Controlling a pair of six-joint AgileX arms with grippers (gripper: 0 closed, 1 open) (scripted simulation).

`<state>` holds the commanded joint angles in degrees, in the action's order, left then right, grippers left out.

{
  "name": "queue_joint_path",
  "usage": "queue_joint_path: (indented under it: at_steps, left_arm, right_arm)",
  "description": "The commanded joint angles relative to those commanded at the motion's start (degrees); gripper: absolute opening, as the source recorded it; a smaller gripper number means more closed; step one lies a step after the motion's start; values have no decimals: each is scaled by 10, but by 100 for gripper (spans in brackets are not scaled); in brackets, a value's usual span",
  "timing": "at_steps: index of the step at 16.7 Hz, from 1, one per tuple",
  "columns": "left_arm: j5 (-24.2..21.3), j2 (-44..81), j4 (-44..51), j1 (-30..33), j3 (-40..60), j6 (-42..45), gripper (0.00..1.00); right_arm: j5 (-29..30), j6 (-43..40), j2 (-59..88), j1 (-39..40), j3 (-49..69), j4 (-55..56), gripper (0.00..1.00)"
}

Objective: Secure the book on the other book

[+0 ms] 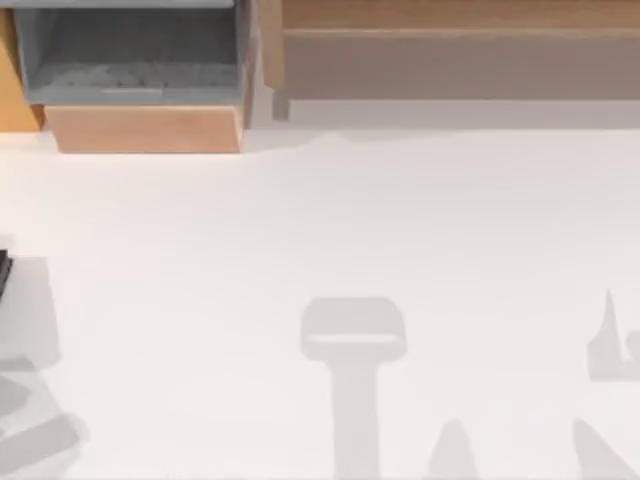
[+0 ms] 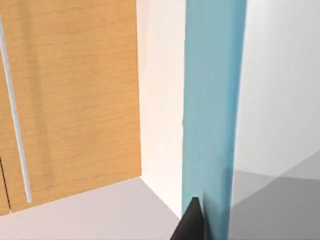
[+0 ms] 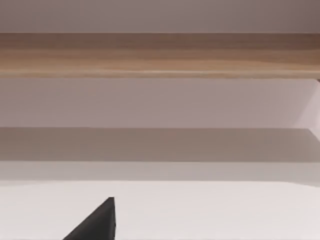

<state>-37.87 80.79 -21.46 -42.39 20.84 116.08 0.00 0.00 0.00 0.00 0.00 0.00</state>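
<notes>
Tall teal book [image 2: 212, 110] stood upright just beside the orange wooden cabinet door [image 2: 70, 100], left gripper's dark fingertip [image 2: 192, 222] touching the book's lower edge, jaws' state unclear, white counter [image 1: 320, 230], right gripper's dark fingertip [image 3: 97, 222] over the counter, well apart from the cabinet.

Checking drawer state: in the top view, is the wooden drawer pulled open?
Yes: the drawer stands out, its grey inside showing.

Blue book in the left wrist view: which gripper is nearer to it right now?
Left. The left gripper sits right against the blue book, beside the wooden cabinet. The right gripper hangs over the table, facing the wooden shelf.
</notes>
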Motion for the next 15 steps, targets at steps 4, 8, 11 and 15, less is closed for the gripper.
queue_joint_path:
  at_steps: [4, 8, 11, 15]
  left_arm:
    - [-6, -3, 6, -11, -9, 15, 0]
    - [-4, -1, 4, -8, -7, 14, 0]
    - [1, 11, -8, -2, -6, 9, 0]
    - [1, 12, -9, -2, -6, 8, 8]
  right_arm:
    - [0, 0, 0, 0, 0, 0, 100]
    - [0, 0, 0, 0, 0, 0, 100]
    - [0, 0, 0, 0, 0, 0, 100]
    - [0, 0, 0, 0, 0, 0, 100]
